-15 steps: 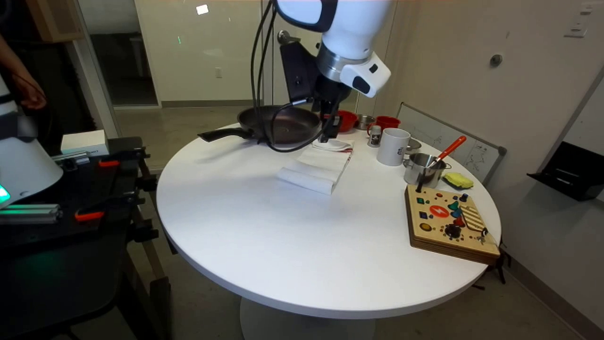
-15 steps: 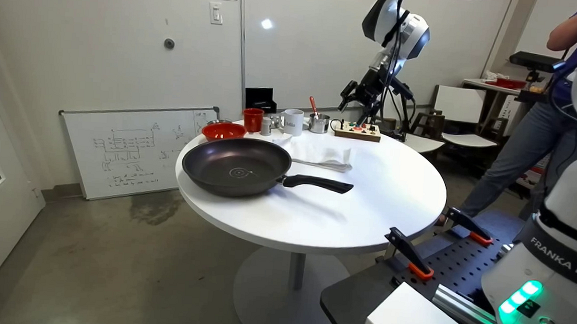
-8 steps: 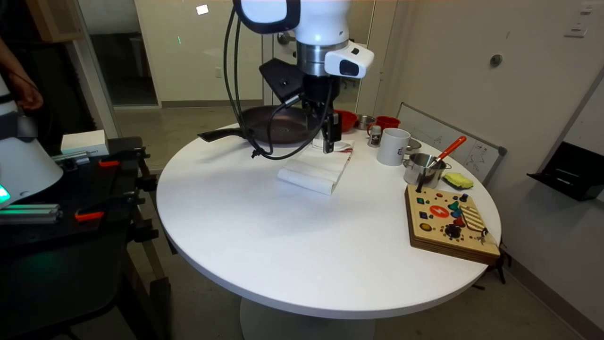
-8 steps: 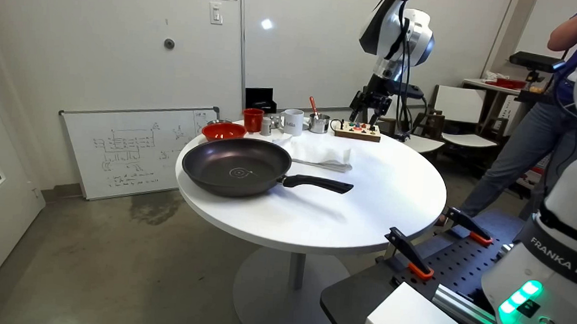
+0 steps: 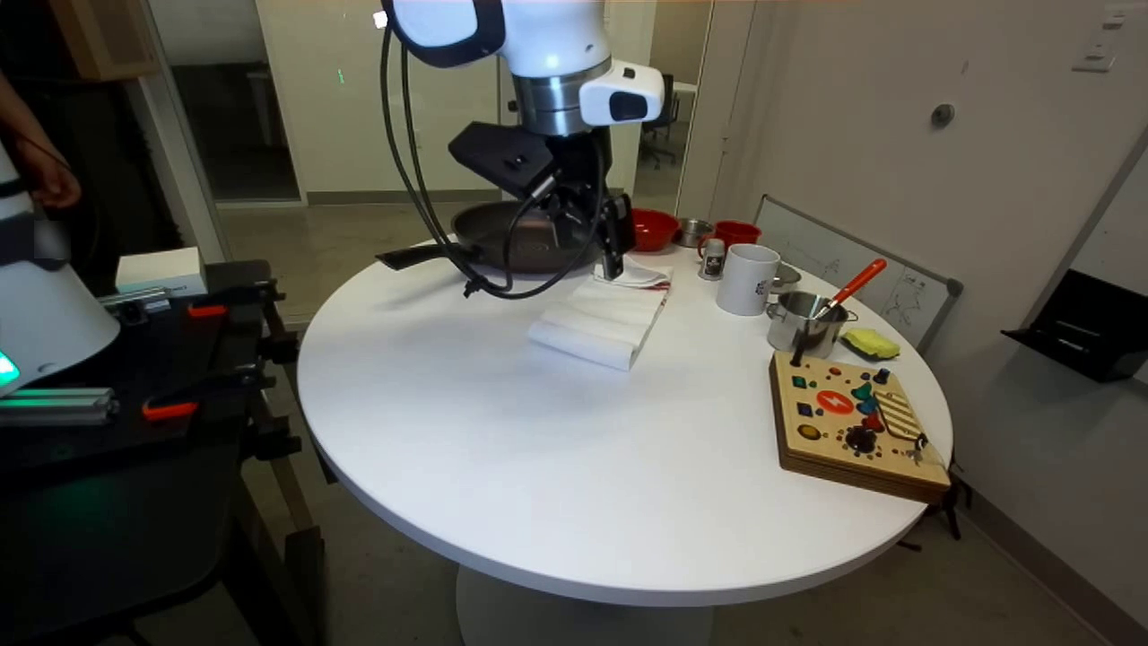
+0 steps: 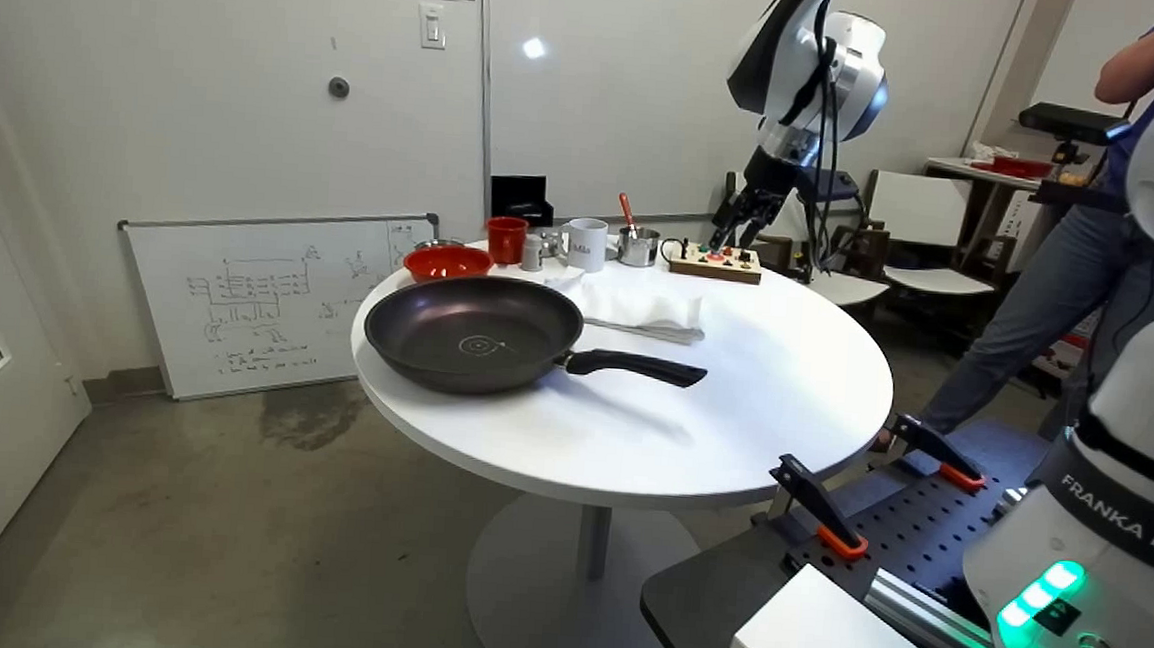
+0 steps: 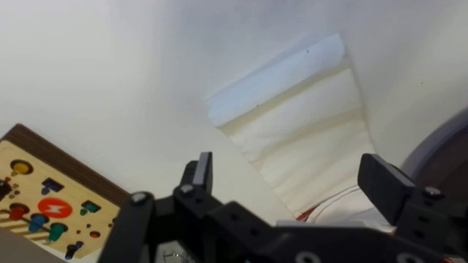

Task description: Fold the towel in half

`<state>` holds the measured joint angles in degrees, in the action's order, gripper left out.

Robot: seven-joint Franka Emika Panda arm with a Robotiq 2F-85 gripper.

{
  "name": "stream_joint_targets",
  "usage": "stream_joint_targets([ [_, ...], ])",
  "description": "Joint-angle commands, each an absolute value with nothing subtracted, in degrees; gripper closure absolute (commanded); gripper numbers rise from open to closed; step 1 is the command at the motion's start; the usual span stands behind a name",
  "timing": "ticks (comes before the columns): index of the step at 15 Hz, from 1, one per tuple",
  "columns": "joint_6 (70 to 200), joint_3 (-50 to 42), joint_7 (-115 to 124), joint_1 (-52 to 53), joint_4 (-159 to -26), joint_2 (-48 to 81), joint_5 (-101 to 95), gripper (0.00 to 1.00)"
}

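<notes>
Claw [image 7: 287, 166] has shifted, spread wide; the towel [image 7: 310, 128] lies below it, apart.

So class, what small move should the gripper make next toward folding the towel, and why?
Probably lower the gripper toward the red-striped end of the towel, ready to pinch it. The wrist view shows open jaws with no cloth gripped and that end lying nearest them; together, the exterior views show the gripper above the table.

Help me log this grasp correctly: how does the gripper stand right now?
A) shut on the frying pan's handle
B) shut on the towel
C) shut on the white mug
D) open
D: in the wrist view the gripper has its jaws wide apart, the towel showing in the gap.
</notes>
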<state>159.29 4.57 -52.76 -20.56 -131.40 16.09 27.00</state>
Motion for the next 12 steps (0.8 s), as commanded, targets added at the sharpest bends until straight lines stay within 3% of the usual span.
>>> stream_joint_targets([
  [1,158.49,3.37,-48.30,-20.16,-133.86,14.81,28.50,0.00],
  [12,159.12,3.75,-45.93,-20.60,-133.84,16.20,29.36,0.00],
])
